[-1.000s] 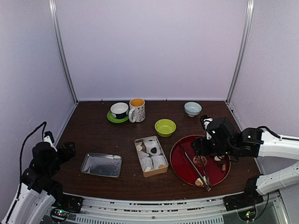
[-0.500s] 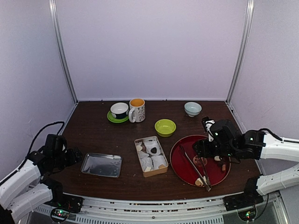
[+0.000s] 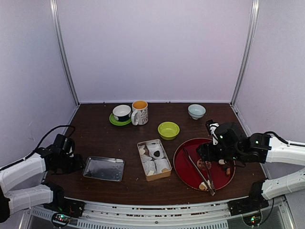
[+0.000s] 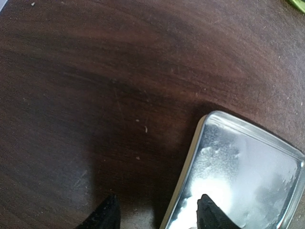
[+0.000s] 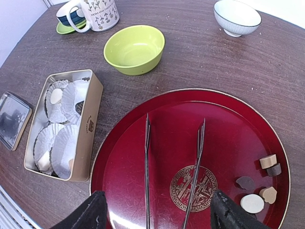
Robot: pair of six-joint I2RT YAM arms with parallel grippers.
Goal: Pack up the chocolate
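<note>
Top view:
- Step: reaching for tin lid with left tool.
- Right tool (image 3: 205, 151) hovers over red plate (image 3: 181, 167).
- Left tool (image 3: 76, 163) at tin lid (image 3: 103, 168) on counter (image 3: 95, 136).

Left wrist:
- Jaws apart, astride lid's rim, nothing clamped. Top view cannot show this.

Right wrist:
- Jaws spread wide, empty, above tongs.
- Loose pieces at plate's right edge, few already in box (image 3: 159, 176) cups, plainer here than from above.
- Next, likely: stay still while left tool grips lid.

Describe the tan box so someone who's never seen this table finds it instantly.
Start at the round red tray right of centre. Just left of it sits a tan rectangular box. It alone holds white pleated paper cups; the flat metal tray further left holds none.
</note>
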